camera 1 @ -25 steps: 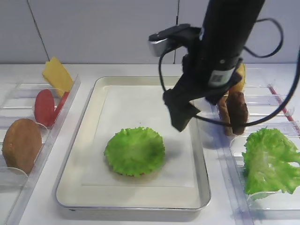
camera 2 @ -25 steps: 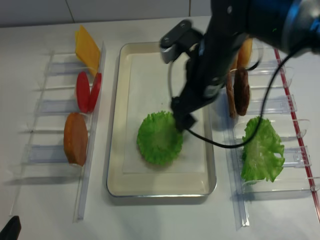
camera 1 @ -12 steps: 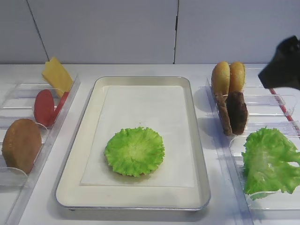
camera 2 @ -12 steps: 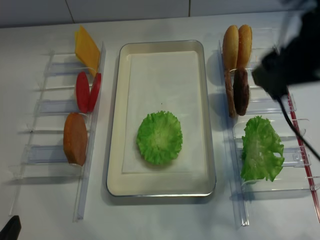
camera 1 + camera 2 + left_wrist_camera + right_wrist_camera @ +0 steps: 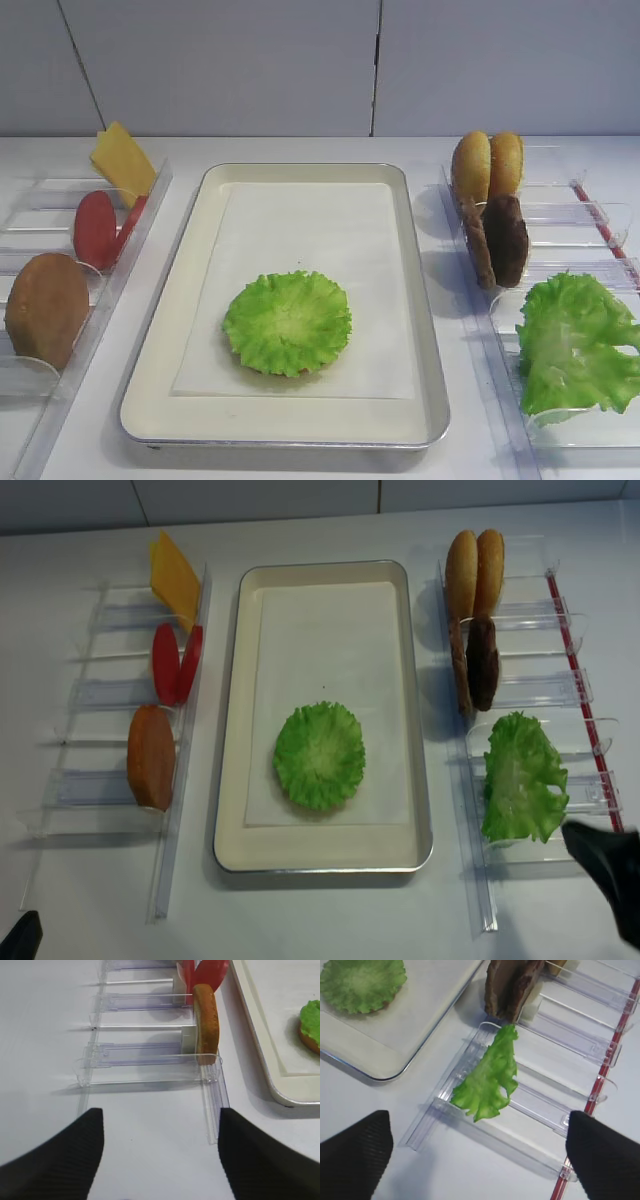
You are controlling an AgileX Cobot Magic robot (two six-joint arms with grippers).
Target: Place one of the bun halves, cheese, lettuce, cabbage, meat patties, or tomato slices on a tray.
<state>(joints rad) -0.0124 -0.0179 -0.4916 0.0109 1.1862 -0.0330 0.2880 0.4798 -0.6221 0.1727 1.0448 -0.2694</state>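
On my high view I see the lettuce (image 5: 287, 322) lying on top of a brown bun or patty on the white paper in the near half of the tray (image 5: 423, 330), no arm in sight. The realsense view adds a dark piece of the right arm at its lower right corner, beside the bulkier green leaf (image 5: 520, 778).

My right wrist view shows the right tool (image 5: 480, 1152) spread wide and holding nothing, hovering over that leaf's clear holder (image 5: 540, 1105), with the meat patties (image 5: 512, 985) beyond.

My left wrist view shows the left tool (image 5: 160, 1152) also gaping, empty, above the bench (image 5: 45, 1050) near a bun half (image 5: 206, 1022) standing on edge before the tomato slices (image 5: 202, 971).
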